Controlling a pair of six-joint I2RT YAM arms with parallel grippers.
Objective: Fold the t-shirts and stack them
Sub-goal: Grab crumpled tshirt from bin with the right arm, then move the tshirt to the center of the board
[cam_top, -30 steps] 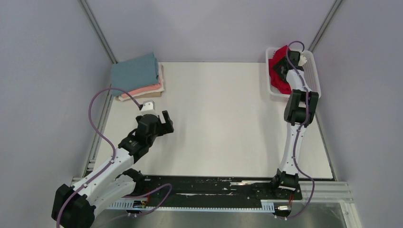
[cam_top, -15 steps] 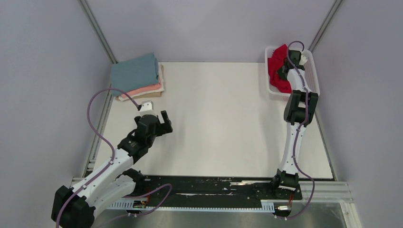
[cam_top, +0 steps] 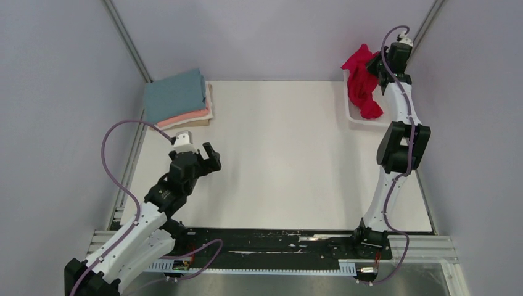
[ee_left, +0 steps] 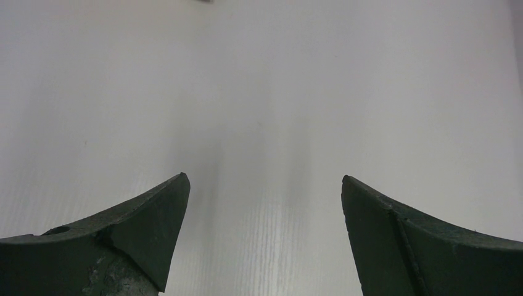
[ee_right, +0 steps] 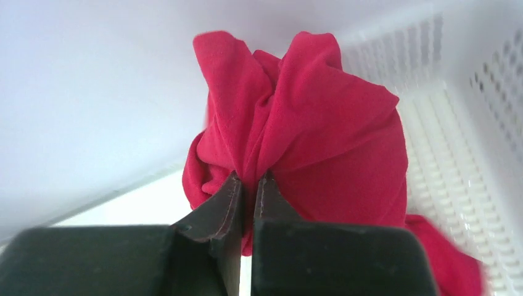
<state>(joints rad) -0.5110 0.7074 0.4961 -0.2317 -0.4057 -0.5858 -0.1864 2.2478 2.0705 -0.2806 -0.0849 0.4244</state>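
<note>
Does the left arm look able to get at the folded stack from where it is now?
Probably yes: the left end effector hovers open over bare table, and nothing lies between it and the folded stack.

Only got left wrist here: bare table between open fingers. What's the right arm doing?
Observer: The right gripper is shut on the red shirt, with bunched cloth pinched between its fingers.
Operator: Shirt out of the basket?
Observer: Not fully. It hangs from the gripper high over the white basket, and its lower end looks to be inside.
Operator: Where's the stack?
Observer: At the far left corner of the table. The teal shirt is on top, and a pink shirt shows under it.
</note>
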